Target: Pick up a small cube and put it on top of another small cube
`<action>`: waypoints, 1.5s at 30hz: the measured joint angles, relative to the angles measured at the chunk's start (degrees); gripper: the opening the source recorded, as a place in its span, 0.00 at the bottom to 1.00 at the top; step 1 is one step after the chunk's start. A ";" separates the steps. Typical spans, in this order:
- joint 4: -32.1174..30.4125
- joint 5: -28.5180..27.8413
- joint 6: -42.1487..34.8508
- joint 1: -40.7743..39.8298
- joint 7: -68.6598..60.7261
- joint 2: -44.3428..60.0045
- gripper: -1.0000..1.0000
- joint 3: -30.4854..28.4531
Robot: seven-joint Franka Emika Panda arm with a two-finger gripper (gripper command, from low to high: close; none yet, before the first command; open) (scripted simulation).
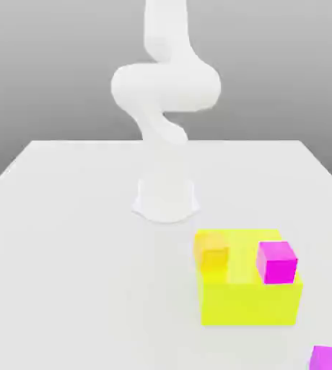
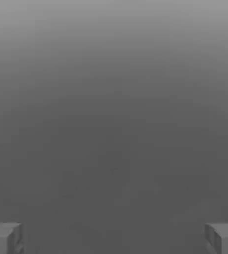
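From the exterior view, you see the white arm (image 1: 162, 108) rising at the middle of the white counter (image 1: 68, 253), with a large yellow block (image 1: 248, 296) near the front edge carrying a small orange cube (image 1: 212, 258) and a small magenta cube (image 1: 276, 261); the cyan cube's place you cannot tell. In the hand view, your gripper (image 2: 114, 238) stands wide, holding nothing. You're at the start: find that cube first.
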 joint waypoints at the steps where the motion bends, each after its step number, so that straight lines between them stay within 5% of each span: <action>1: 0.57 -0.21 0.35 -0.49 0.11 2.25 0.50 -0.36; 15: 7.95 0.03 4.85 -5.83 -0.65 31.44 0.50 -7.15; 37: 19.64 11.82 14.57 -20.50 -9.27 77.76 0.50 -9.39; 38: 20.09 12.23 15.80 -20.80 -9.53 79.51 0.00 -9.03; 45: 20.17 12.49 15.94 -20.82 -9.72 79.79 0.00 -9.01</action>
